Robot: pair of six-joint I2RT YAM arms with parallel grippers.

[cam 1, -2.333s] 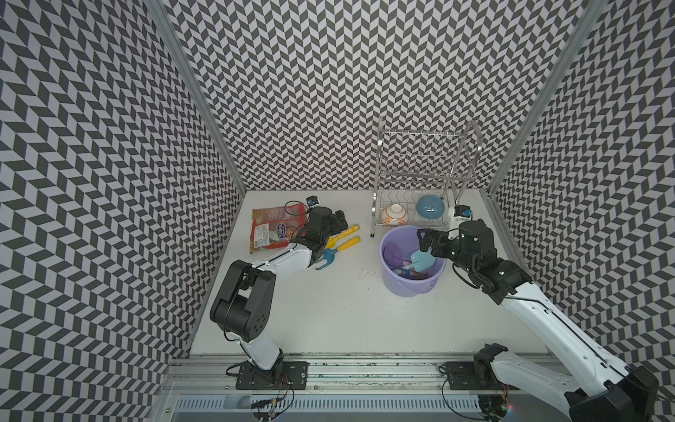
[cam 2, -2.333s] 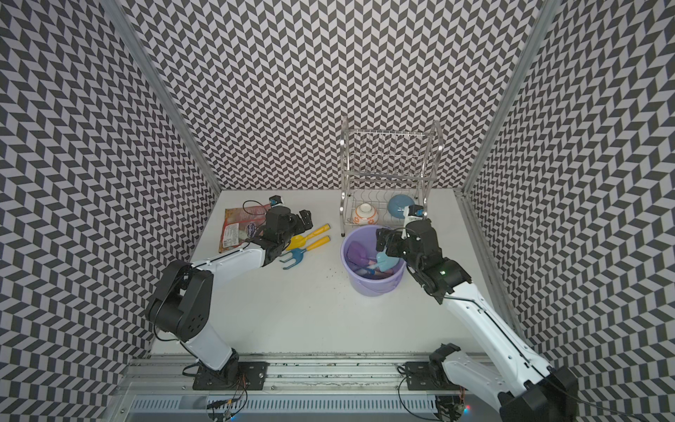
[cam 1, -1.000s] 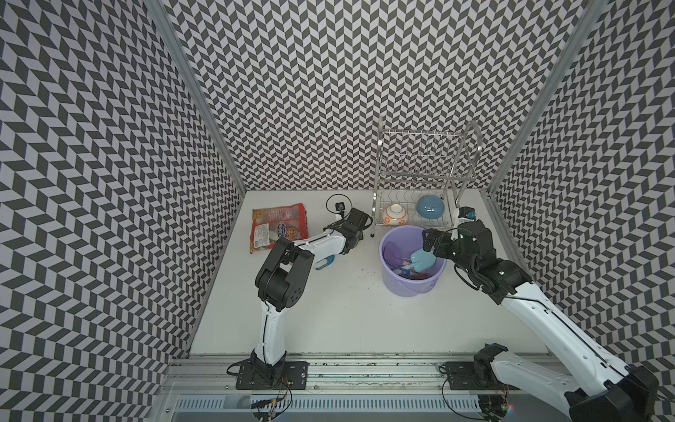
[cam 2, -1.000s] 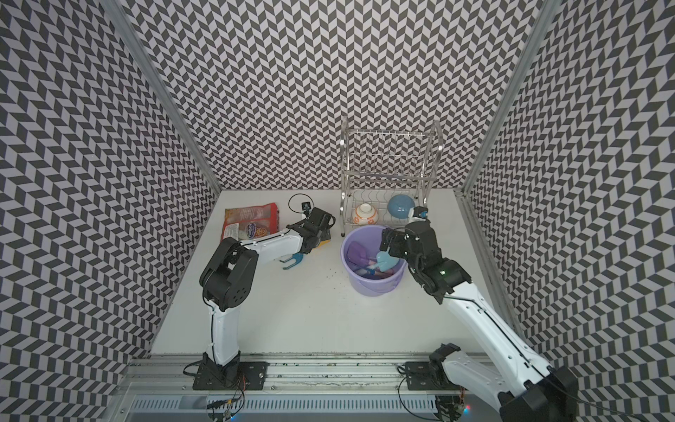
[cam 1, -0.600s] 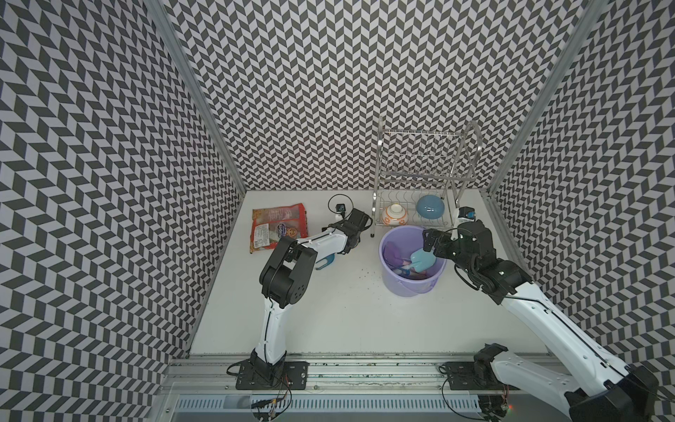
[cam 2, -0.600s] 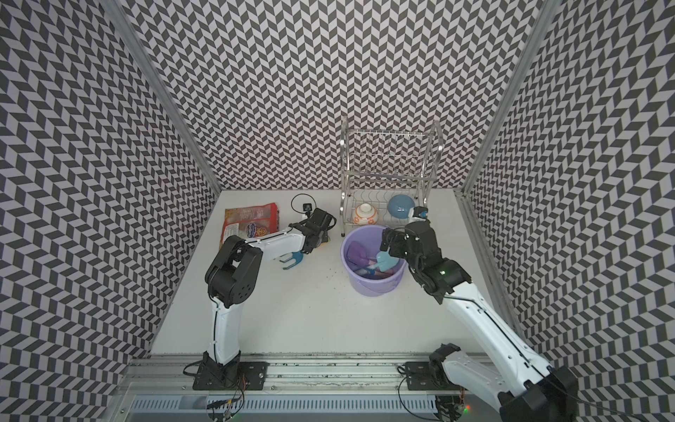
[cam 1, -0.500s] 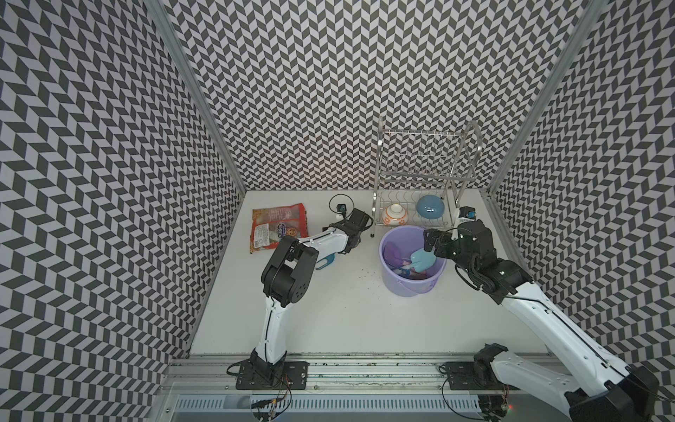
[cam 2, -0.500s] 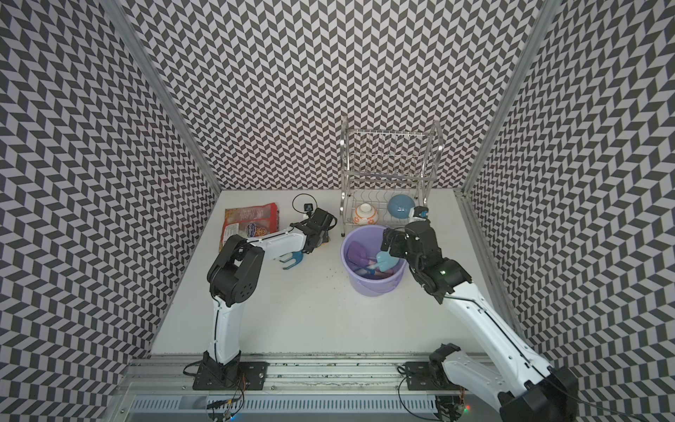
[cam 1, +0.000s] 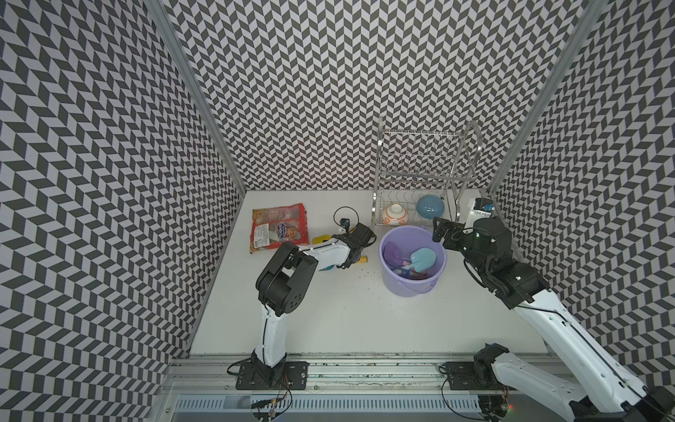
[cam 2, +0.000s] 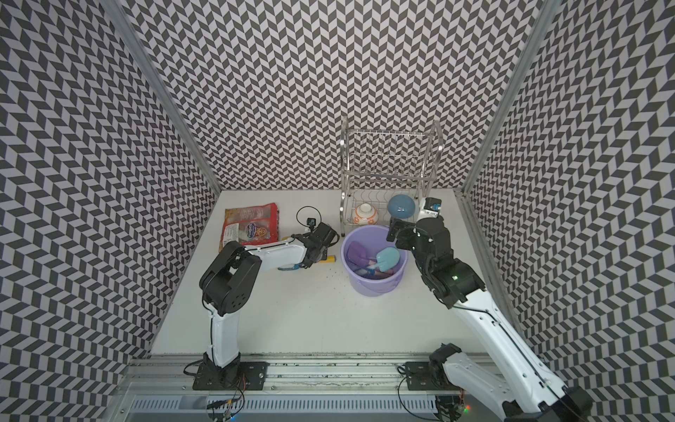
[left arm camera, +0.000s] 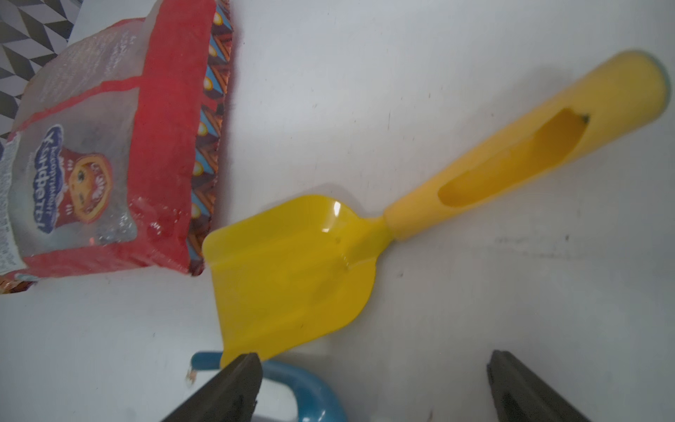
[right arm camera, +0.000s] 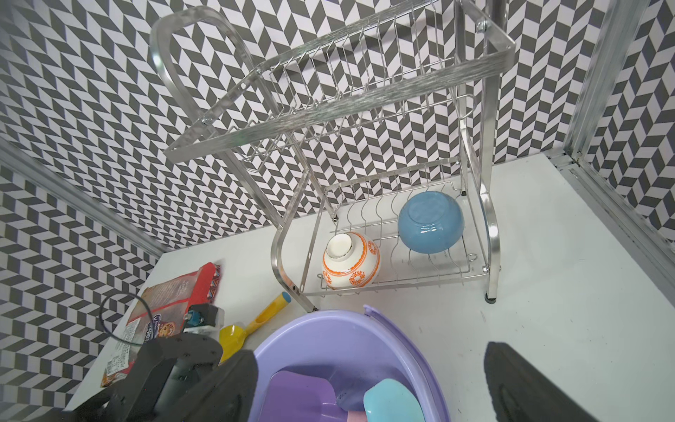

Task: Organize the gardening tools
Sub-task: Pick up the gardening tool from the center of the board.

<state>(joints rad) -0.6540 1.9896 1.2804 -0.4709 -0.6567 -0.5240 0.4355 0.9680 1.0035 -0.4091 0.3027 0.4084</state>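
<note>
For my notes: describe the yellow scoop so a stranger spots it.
Find the lavender bucket before the wire dish rack. Between it and the red snack bag lies the yellow scoop, blade toward the bag. It is yellow throughout; the fork beside it has blue tines.

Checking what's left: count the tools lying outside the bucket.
2. The yellow scoop lies beside the snack bag; the blue fork lies next to it, partly under the left arm, which may hide more.
</note>
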